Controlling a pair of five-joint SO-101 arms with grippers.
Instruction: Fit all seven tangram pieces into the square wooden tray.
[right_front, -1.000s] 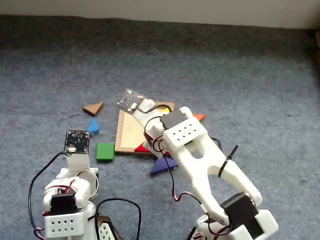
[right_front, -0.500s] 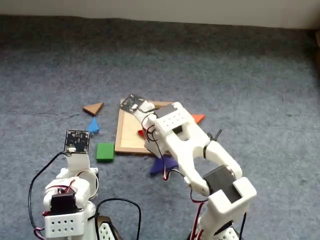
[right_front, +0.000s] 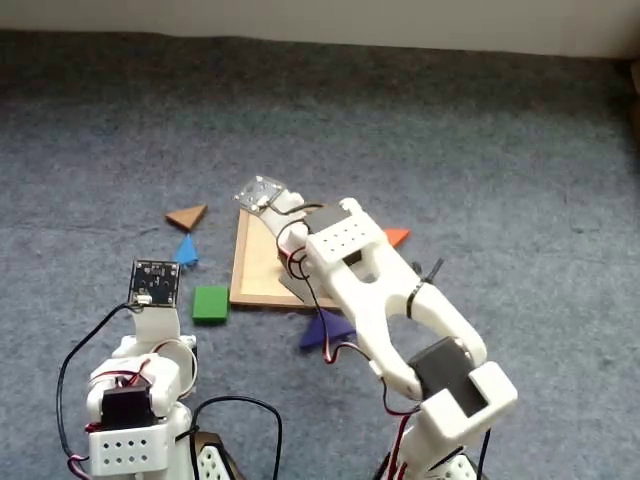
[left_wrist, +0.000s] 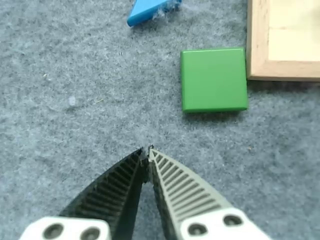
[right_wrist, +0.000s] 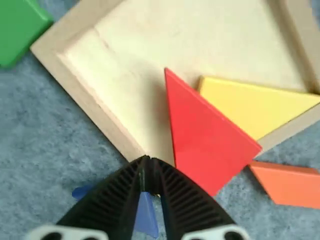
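The square wooden tray (right_front: 250, 270) lies mid-table under my right arm (right_front: 345, 245). Inside it are a yellow triangle (right_wrist: 250, 107) and a red triangle (right_wrist: 200, 135); the red one's corner overhangs the tray's rim (right_wrist: 85, 85). My right gripper (right_wrist: 148, 162) is shut and empty, tips at the tray's near rim, with the purple triangle (right_front: 325, 330) just outside. The orange piece (right_front: 397, 236) sits right of the tray. A green square (left_wrist: 214, 79) lies beside the tray's corner (left_wrist: 280, 45). My left gripper (left_wrist: 148, 152) is shut on nothing, short of the square.
A small blue triangle (right_front: 186, 250) and a brown triangle (right_front: 187, 216) lie on the grey carpet left of the tray. Open carpet stretches behind the tray and to the right. The left arm's base (right_front: 130, 420) sits at the near left.
My right arm has lowered a little over the tray's near rim. The red triangle, seen at the tray's near edge before, is now hidden under it in the high view. The left arm stayed still.
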